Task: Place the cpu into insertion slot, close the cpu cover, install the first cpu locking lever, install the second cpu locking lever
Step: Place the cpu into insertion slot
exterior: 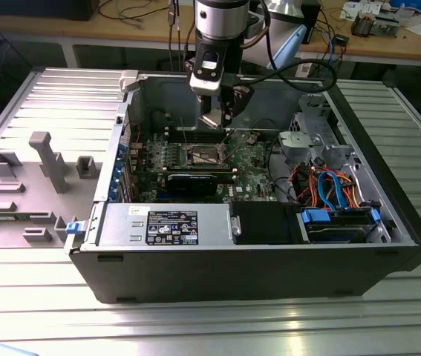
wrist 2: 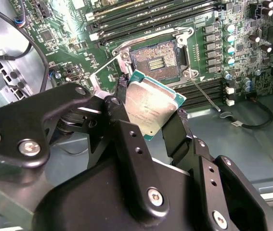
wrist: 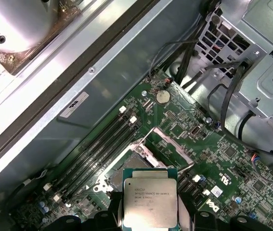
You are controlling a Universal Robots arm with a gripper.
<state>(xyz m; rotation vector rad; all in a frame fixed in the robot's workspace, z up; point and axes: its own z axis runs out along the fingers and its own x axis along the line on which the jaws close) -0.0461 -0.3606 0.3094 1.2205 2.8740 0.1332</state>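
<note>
Gripper [wrist 2: 151,110] clamped on cpu [wrist: 149,201] near bare insertion slot [wrist 2: 155,60]; cpu cover [wrist: 173,143] raised, memory slots [wrist: 102,144] alongside.

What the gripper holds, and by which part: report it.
The cpu, clamped by two opposite edges between the fingers, its metal top showing. It is not yet in the open insertion slot.

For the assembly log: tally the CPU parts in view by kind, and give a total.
cpu: 1, held by the gripper
insertion slot: 1
cpu cover: 1, raised open
Total: 3
</note>
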